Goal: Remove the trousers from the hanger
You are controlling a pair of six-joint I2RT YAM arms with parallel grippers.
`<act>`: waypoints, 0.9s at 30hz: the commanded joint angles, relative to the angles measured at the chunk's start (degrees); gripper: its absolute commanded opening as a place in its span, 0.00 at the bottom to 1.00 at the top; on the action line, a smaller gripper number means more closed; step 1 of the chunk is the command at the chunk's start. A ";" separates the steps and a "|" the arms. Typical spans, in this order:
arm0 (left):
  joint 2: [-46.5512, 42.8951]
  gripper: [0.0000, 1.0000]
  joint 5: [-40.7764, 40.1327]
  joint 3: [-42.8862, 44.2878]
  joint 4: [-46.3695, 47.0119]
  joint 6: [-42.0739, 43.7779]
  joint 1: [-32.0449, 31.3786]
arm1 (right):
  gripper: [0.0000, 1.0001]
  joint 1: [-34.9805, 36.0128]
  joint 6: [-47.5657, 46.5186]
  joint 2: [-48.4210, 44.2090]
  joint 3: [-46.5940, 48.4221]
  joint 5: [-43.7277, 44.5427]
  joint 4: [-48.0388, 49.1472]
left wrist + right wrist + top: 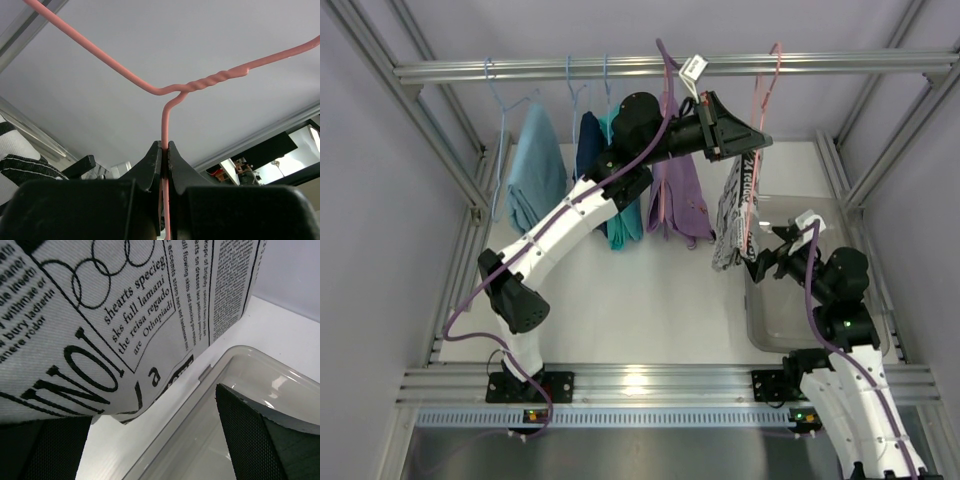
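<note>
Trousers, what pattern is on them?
The trousers are white with black newspaper-style print, clearest in the right wrist view.

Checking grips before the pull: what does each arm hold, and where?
The left gripper is shut on the pink hanger, fingers pinching its wire right beside the twisted neck. The right gripper is open at the trousers' hem, holding nothing.

White arms, black joints, purple cables.

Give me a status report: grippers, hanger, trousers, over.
Left gripper shut on thin pink wire hanger. Right gripper open at hem of black-and-white newsprint trousers. Clear plastic bin beneath.
</note>
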 commanded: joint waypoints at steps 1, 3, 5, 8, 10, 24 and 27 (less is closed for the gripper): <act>-2.50 0.00 -1.28 4.97 7.73 -1.27 0.07 | 1.00 2.16 2.88 0.05 0.61 0.51 7.22; -2.24 0.00 -1.63 5.14 7.55 -1.45 0.07 | 0.99 3.21 3.14 0.05 1.31 1.56 8.89; -2.15 0.00 -1.81 5.05 7.46 -1.54 0.07 | 0.99 4.53 2.88 0.23 1.75 1.66 8.72; -1.97 0.00 -1.90 4.97 7.29 -1.36 0.07 | 1.00 6.38 2.44 -0.47 2.45 3.06 8.01; -2.06 0.00 -1.81 4.88 7.29 -1.36 0.07 | 0.99 7.26 2.44 -0.82 2.98 3.59 7.92; -2.41 0.00 -2.34 4.26 6.76 -1.54 0.07 | 0.99 11.30 4.90 -0.04 5.53 13.96 10.03; -2.76 0.00 -2.25 3.74 6.67 -1.54 0.07 | 0.99 12.09 4.82 0.84 5.44 16.76 11.61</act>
